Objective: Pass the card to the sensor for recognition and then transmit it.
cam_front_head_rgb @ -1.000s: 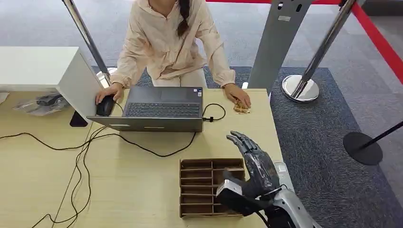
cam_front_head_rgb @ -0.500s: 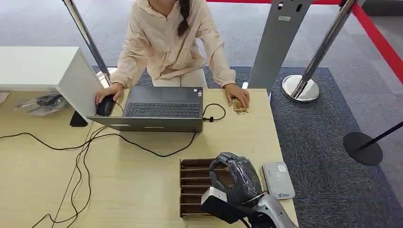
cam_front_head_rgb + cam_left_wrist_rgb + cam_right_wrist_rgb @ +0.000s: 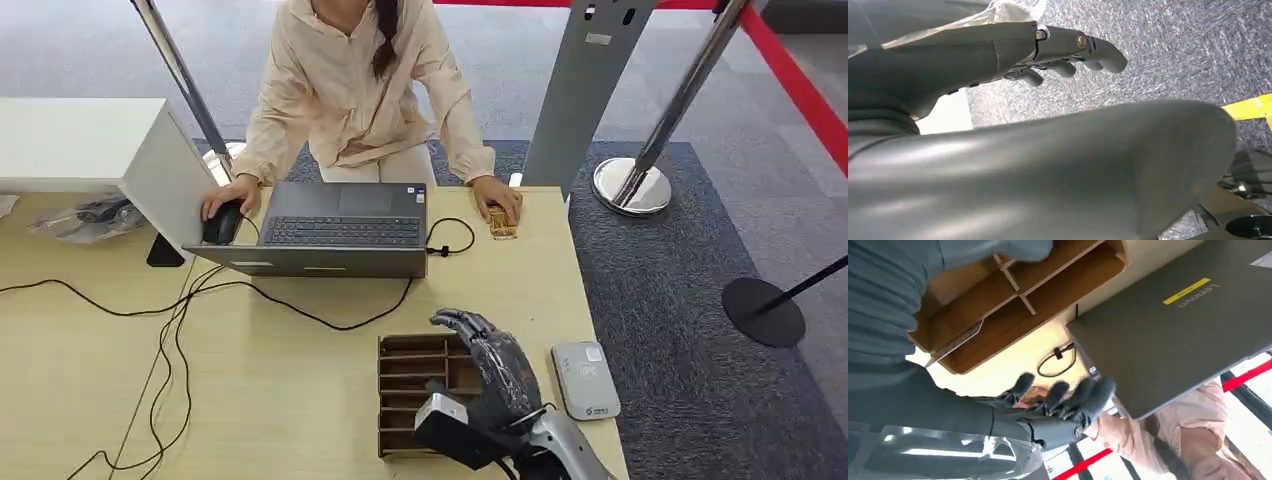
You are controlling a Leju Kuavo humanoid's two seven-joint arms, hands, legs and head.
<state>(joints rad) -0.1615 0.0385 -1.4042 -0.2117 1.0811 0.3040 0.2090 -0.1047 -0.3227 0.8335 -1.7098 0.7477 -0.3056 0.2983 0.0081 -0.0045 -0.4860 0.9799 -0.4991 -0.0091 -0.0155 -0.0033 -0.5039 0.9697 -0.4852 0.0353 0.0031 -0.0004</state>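
My right hand point(image 3: 492, 375) hovers over the right side of a brown cardboard divider tray point(image 3: 405, 352) near the table's front edge. Its fingers point(image 3: 1064, 396) are bent but apart, with nothing between them. In the right wrist view a thin pale card point(image 3: 955, 342) stands in one slot of the tray point(image 3: 1013, 305); in the head view my hand hides that spot. The grey card sensor point(image 3: 585, 378) lies flat just right of the tray. My left hand point(image 3: 1063, 47) hangs above grey carpet, fingers extended and empty.
A person sits across the table behind a grey laptop point(image 3: 335, 232), one hand on a mouse point(image 3: 221, 222) and the other on a small yellowish object point(image 3: 501, 223). Black cables point(image 3: 180, 300) trail over the left half. The table's right edge point(image 3: 592, 300) is close to the sensor.
My right hand moved left from above the sensor to over the tray, uncovering the sensor. Its fingers curled in, then spread partly again. The person's hand shifted slightly on the small object.
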